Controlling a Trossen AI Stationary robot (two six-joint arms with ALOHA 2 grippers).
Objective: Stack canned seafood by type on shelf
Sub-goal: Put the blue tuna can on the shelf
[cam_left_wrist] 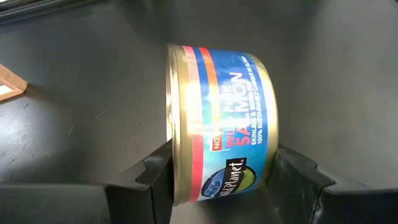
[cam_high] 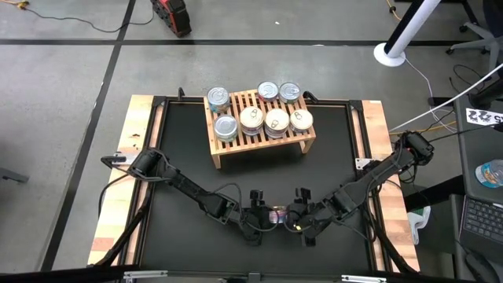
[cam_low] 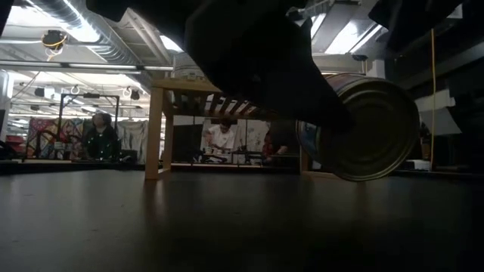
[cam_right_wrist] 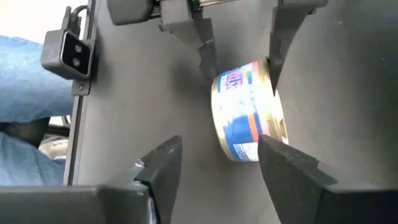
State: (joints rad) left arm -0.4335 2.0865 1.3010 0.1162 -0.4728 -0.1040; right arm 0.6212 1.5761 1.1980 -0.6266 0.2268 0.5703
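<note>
A salmon tin [cam_left_wrist: 221,118] with a blue and red side label is in my left gripper [cam_left_wrist: 221,186], turned on its edge over the table's near middle [cam_high: 275,214]. In the low view the tin [cam_low: 374,125] hangs clear of the black tabletop. My right gripper [cam_right_wrist: 211,165] is open and faces the tin [cam_right_wrist: 245,112] from the right, with one fingertip [cam_right_wrist: 273,152] close beside it. The light-wood shelf [cam_high: 259,145] stands at the far middle on its short legs. Several tins [cam_high: 276,120] rest on its slats. My left gripper pinches the tin between its two fingers, one finger [cam_left_wrist: 158,171] on one flat end and the other [cam_left_wrist: 292,177] on the opposite flat end. The tin's label side [cam_left_wrist: 230,149] faces the wrist camera. It is lifted clear, its axis level.
Wooden side rails [cam_high: 145,157] border the black tabletop [cam_high: 189,173]. A person's blue-jeaned leg [cam_right_wrist: 22,93] shows past the near edge, beside a small black camera box [cam_right_wrist: 67,53]. People sit in the room behind the shelf [cam_low: 221,136]. A plastic bottle lies off the table, right.
</note>
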